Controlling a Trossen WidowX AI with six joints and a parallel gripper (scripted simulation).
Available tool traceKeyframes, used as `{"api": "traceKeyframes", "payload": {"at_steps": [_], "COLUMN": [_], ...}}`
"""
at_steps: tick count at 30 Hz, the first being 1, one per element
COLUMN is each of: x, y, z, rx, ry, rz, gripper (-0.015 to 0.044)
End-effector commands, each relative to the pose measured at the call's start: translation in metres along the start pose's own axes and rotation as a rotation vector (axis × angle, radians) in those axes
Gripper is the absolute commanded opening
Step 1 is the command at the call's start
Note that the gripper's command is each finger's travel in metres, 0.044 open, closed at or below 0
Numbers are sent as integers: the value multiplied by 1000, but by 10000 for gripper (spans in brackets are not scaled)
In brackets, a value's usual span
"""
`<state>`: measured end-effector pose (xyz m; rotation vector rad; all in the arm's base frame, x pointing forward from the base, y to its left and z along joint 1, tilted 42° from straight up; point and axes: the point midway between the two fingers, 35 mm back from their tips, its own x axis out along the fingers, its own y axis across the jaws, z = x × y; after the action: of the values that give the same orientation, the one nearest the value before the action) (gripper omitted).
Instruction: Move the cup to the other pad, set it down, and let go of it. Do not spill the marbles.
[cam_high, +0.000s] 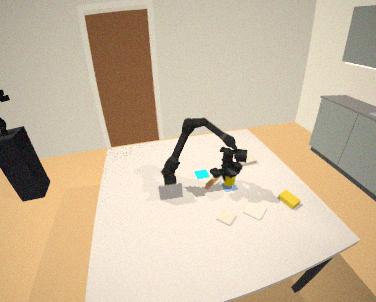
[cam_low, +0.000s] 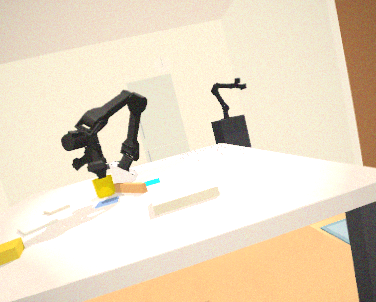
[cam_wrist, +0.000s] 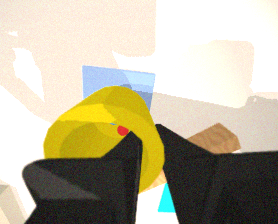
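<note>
the gripper (cam_low: 101, 175) is closed on the rim of the yellow cup (cam_low: 104, 186), which is positioned above or on the blue pad (cam_low: 107, 202); contact with the pad cannot be confirmed. the wooden block (cam_low: 131, 187) lies beside the cup, with the cyan pad (cam_low: 152, 182) near the block's far end.

I can read no text, label, brand, number or sign on anything around me, in any of my three views.
</note>
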<state>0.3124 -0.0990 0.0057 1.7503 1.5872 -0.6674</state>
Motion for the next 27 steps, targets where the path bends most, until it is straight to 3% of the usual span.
{"api": "traceKeyframes", "payload": {"at_steps": [1, 10, 27], "x": [-13, -40, -36], "y": [1, 0, 0], "z": [1, 0, 0], "rx": [-6, -3, 4], "ry": [-6, -4, -1], "rz": [3, 2, 4], "gripper": [0, 0, 0]}}
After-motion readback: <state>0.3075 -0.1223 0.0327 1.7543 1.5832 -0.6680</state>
